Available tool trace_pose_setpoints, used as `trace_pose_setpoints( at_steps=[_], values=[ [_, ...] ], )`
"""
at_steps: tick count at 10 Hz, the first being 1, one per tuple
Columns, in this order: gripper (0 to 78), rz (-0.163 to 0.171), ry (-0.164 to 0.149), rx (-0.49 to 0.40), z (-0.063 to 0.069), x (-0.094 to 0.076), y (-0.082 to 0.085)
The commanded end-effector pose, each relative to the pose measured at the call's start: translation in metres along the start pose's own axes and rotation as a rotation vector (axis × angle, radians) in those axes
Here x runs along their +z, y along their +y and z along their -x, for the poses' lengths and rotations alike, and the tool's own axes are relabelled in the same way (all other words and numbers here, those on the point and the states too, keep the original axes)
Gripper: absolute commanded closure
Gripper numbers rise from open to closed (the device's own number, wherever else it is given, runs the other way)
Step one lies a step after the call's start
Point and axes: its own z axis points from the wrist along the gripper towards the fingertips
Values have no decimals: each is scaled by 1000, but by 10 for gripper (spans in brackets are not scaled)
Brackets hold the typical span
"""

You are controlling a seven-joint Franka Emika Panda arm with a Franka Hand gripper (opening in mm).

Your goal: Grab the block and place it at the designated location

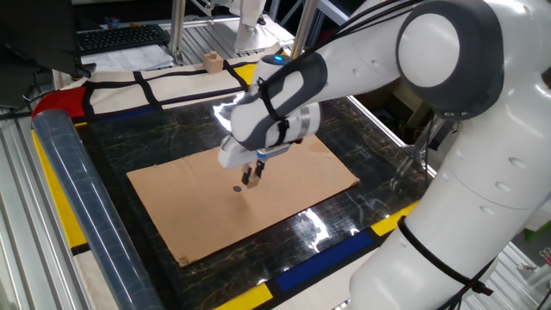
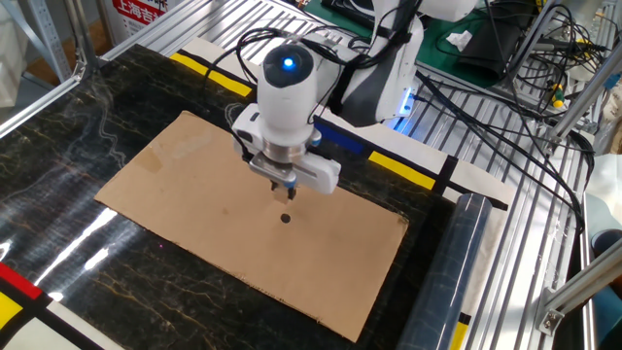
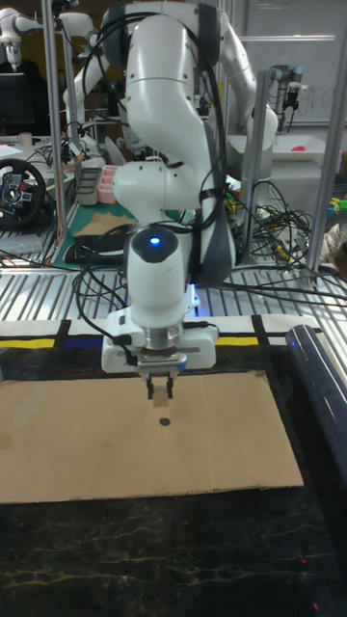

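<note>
The block (image 3: 160,398) is a small tan cube pinched between the fingertips of my gripper (image 3: 160,390), which is shut on it. It hangs just above the brown cardboard sheet (image 1: 198,215). The designated location is a dark round dot (image 3: 165,421) on the cardboard, a little nearer the camera than the block. In one fixed view my gripper (image 1: 251,176) stands just right of the dot (image 1: 238,188). In the other fixed view my gripper (image 2: 287,191) is just beyond the dot (image 2: 285,218). The block shows between the fingers in both.
A clear rolled tube (image 1: 69,172) lies along one side of the black table; it also shows as tube (image 2: 457,262). A knobbed tan wooden piece (image 1: 210,61) stands far back on the white cloth. Metal frame rails and cables surround the table.
</note>
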Motion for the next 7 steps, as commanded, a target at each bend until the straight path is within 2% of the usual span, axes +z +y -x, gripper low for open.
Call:
trace_pose_setpoints(
  at_steps=[1, 3, 7],
  values=[
    [764, -38, 29, 29, 24, -16, 37],
    [764, -68, 33, 40, 26, -11, 38],
    [764, -52, 32, 27, 30, -1, 24]
  ],
)
